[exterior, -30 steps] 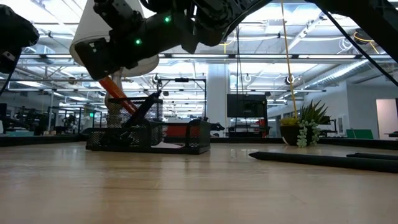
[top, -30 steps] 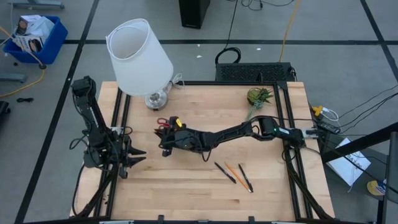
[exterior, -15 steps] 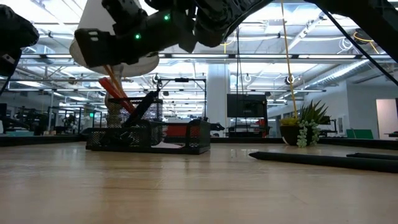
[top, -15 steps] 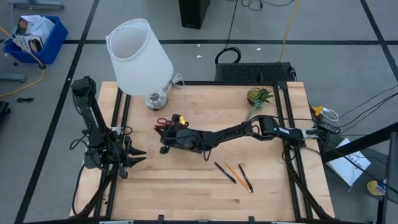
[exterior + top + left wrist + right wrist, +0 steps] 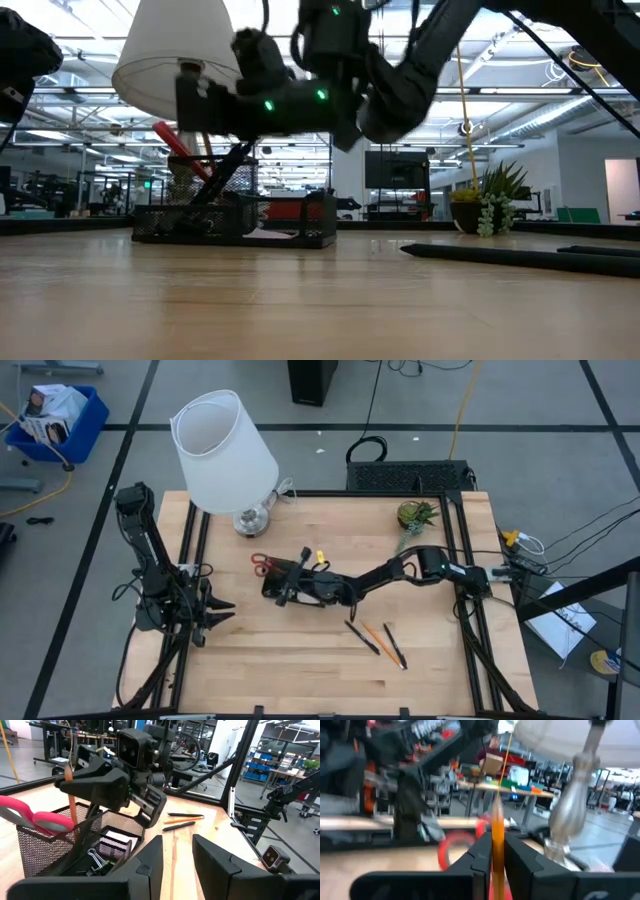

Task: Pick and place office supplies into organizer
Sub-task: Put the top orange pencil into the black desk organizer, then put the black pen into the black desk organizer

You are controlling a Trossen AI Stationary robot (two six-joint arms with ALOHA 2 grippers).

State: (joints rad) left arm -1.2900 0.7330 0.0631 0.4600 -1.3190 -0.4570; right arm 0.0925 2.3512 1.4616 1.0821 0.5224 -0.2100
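The black mesh organizer (image 5: 50, 845) stands left of the table's centre (image 5: 235, 218), with red-handled scissors (image 5: 30, 817) upright in it and a small black clip (image 5: 95, 856) on its floor. My right gripper (image 5: 67, 779) lies about level above it, shut on an orange pencil (image 5: 72, 802). In the high view the arm (image 5: 285, 585) covers most of the organizer. Two black pens and an orange pencil (image 5: 375, 638) lie on the table toward the near right. My left gripper (image 5: 207, 615) is open and empty at the table's left edge. My right gripper pinches the orange pencil near its upper end (image 5: 69, 774) between its two fingers (image 5: 481, 851). The fingers come about level from the table's right side and lie across the pencil. The pencil stands nearly upright below them, its lower part inside the organizer's mesh wall.
A white lamp (image 5: 225, 445) stands at the far left, its metal foot (image 5: 567, 820) just behind the organizer. A green plant sprig (image 5: 415, 515) lies at the far right. Bare wood lies along the near edge.
My right gripper has sunk toward the organizer and tipped from slanting down to about level. The pencil has gone with it, from slanting to nearly upright in the organizer. My left arm has kept still.
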